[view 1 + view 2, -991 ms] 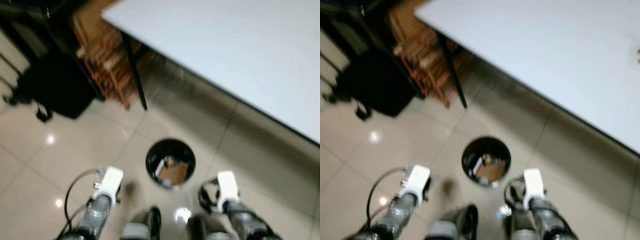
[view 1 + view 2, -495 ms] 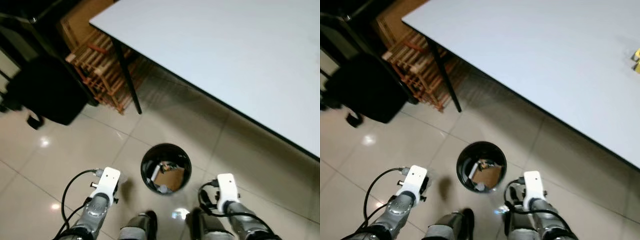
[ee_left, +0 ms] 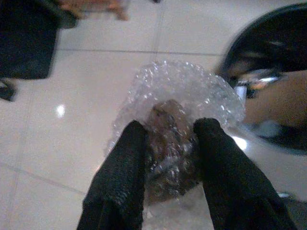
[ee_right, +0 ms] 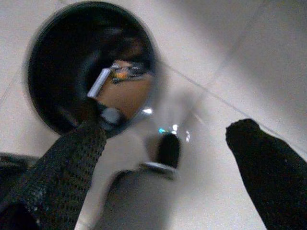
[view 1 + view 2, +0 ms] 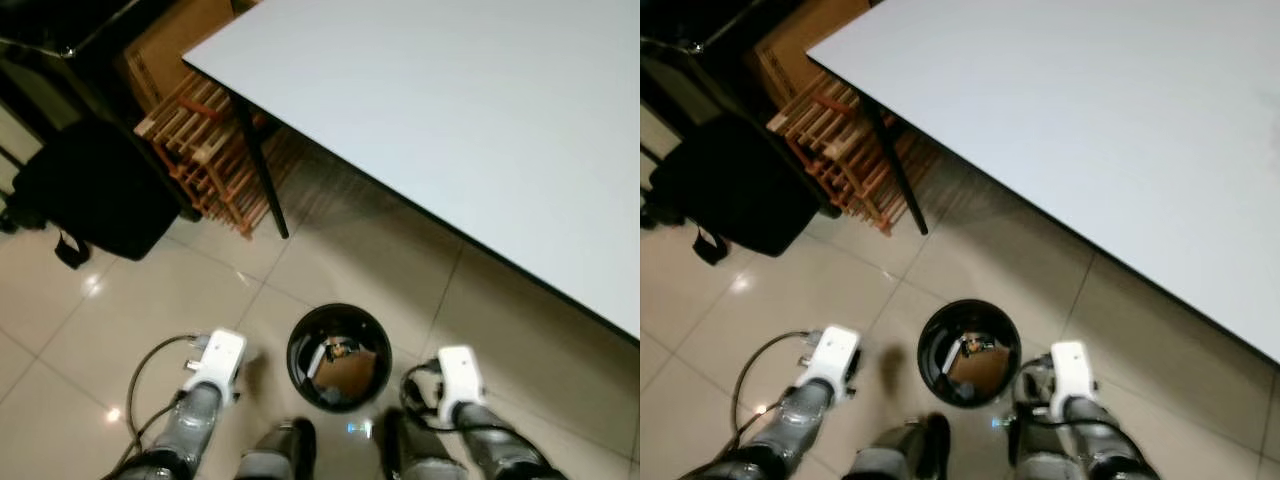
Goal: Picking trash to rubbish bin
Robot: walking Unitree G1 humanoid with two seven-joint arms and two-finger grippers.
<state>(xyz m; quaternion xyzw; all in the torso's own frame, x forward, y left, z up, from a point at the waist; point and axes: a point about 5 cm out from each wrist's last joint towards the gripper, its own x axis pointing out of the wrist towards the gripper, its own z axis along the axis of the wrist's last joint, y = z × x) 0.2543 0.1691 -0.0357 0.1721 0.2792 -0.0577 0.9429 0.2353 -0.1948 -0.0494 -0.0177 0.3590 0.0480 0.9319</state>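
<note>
A round black rubbish bin (image 5: 338, 311) stands on the tiled floor just in front of my feet, between my two arms. Inside lie a brown cardboard piece (image 5: 348, 372) and a small white item. My left gripper (image 3: 170, 129) is shut on a crumpled wad of clear bubble wrap (image 3: 177, 91), held above the floor just left of the bin's rim (image 3: 268, 24). My right gripper (image 4: 170, 134) hangs open and empty to the right of the bin (image 4: 57, 72), above the floor.
A large white table (image 5: 480, 120) on a black leg (image 5: 262, 165) spans the upper right. Left of it are a wooden slatted rack (image 5: 205, 150), a cardboard box (image 5: 170, 45) and a black bag (image 5: 95, 185). Glossy beige tiles surround the bin.
The head view has sharpened and shifted a little; the bin now sits slightly lower in the picture. Both arms keep their places on either side of the bin.
</note>
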